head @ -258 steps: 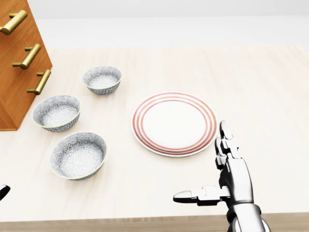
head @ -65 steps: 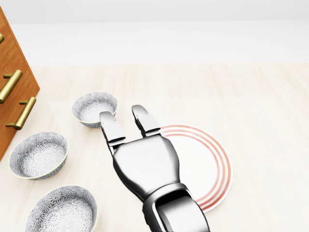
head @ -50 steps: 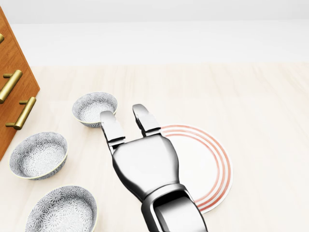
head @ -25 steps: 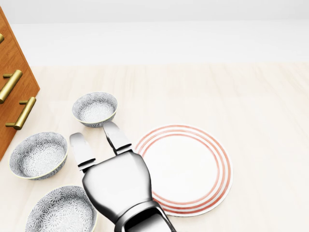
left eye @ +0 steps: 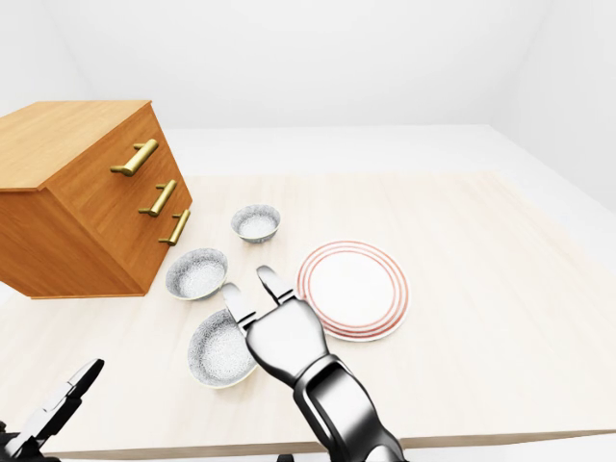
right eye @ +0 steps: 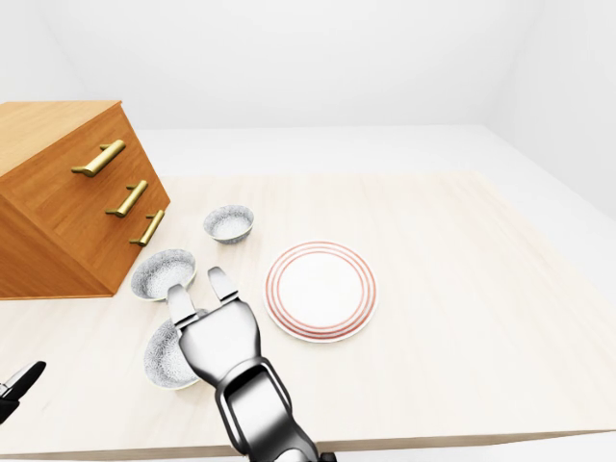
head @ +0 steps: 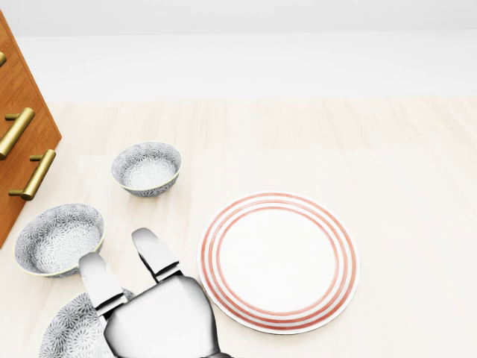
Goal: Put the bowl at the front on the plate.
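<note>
Grey-patterned and pale-rimmed, the nearest bowl (left eye: 219, 348) is a shallow ceramic dish with a dense speckled floral print inside and out; it sits on the tabletop (left eye: 481, 250) at the near left, and nothing shows inside it. It is the closest of three matching bowls that run in a line away from the robot: the middle bowl (left eye: 196, 273) lies just beyond it, and the far bowl (left eye: 256, 222), the smallest-looking, lies further off and a little to the right. Both of these hold nothing visible either.

Right of the bowls lies the plate (left eye: 353, 290), white with concentric red rings round its rim, flat on the light wood, its face bare. It is near the nearest bowl but apart from it.

The right hand (left eye: 279, 332), chrome-coloured, reaches in from the near edge and hangs over the right side of the nearest bowl, covering part of its rim in the head view. Its two visible fingers (head: 155, 252) are straight and spread apart, pointing away toward the middle bowl, closed on nothing. Whether the hand touches the bowl cannot be told.

The left hand (left eye: 53, 409) shows only as dark fingers at the lower left corner of the left-eye view, off the tabletop's near edge; whether they are apart or together is not clear.

At the far left stands a wooden drawer chest (left eye: 82, 197) with three brass handles (left eye: 135, 157).
</note>
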